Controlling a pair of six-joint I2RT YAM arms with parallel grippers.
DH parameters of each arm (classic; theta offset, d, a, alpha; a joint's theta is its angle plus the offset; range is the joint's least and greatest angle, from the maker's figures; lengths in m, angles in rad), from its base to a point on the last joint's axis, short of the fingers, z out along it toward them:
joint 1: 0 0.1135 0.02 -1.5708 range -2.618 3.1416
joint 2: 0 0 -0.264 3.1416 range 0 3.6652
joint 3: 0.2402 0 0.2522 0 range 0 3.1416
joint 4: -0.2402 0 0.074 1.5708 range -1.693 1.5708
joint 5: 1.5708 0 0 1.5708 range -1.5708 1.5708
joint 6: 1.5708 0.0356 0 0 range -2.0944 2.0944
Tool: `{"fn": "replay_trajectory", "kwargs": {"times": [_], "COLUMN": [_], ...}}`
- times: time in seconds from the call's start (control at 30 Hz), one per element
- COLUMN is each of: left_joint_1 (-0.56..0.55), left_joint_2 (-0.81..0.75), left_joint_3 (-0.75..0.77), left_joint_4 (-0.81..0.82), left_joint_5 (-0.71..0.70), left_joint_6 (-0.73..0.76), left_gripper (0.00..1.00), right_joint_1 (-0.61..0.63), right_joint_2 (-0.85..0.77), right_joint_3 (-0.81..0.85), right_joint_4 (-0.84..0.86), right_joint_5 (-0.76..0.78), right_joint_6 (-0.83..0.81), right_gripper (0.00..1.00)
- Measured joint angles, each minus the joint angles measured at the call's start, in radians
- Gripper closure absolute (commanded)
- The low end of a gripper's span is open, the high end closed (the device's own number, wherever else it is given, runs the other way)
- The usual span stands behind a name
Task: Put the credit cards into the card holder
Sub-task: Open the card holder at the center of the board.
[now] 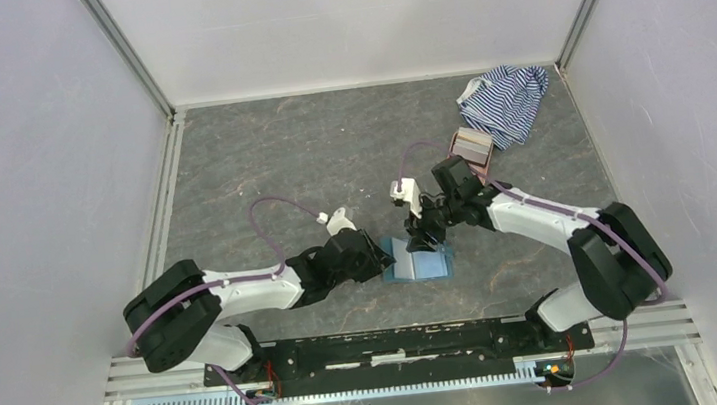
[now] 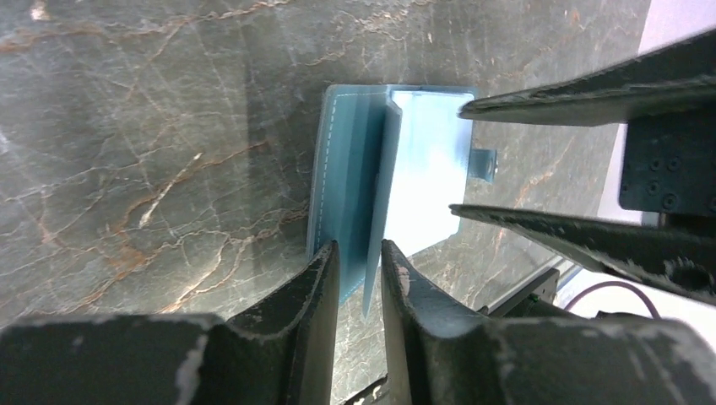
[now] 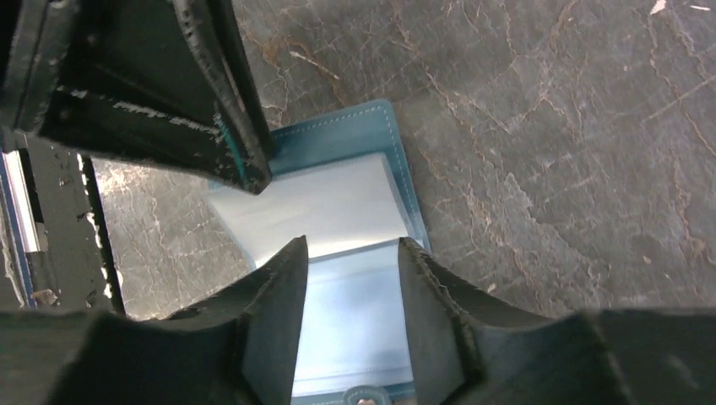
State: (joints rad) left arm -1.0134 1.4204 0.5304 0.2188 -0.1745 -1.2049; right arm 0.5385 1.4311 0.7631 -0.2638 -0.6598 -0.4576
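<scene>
Closing on an upright inner leaf of the open card holder (image 2: 350, 169), left gripper (image 2: 359, 251) bares its pocket on the table (image 1: 280, 160). Right gripper (image 3: 350, 246) hovers above, jaws spread, empty, probably lining up.

The dark marbled table (image 1: 280, 160) carries an open teal wallet (image 1: 420, 268) near its middle, with a striped cloth (image 1: 507, 101) and a small pinkish case (image 1: 474, 147) at the far right.

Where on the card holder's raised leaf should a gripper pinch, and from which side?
Pinch the upright leaf of the card holder at its free edge, coming low from the left arm's side. It stands thin and on edge, so fingers closing across its two faces fit; the left gripper straddles it there.
</scene>
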Motion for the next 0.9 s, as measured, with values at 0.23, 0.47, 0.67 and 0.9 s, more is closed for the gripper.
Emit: {"fn": "replay_trajectory", "kwargs": {"times": [0.23,0.47,0.67,0.9], "left_joint_1": [0.006,0.018,0.019,0.019], "left_joint_2": [-0.101,-0.282,-0.257,-0.114], "left_joint_3": [0.005,0.005,0.005,-0.024], "left_joint_4": [-0.054,-0.066,0.073,0.184], "left_joint_5": [0.012,0.005,0.122,0.204], "left_joint_6": [0.079,0.172,0.237,0.246], "left_gripper": [0.72,0.72,0.89,0.98], "right_joint_1": [0.021,0.071,0.073,0.069], "right_joint_2": [0.132,0.223,0.264,0.266], "right_joint_3": [0.067,0.072,0.100,0.121], "right_joint_4": [0.023,0.038,0.036,0.035], "right_joint_5": [-0.039,-0.037,-0.045,-0.073], "right_joint_6": [0.071,0.119,0.132,0.132], "right_gripper": [0.76,0.75,0.73,0.73]}}
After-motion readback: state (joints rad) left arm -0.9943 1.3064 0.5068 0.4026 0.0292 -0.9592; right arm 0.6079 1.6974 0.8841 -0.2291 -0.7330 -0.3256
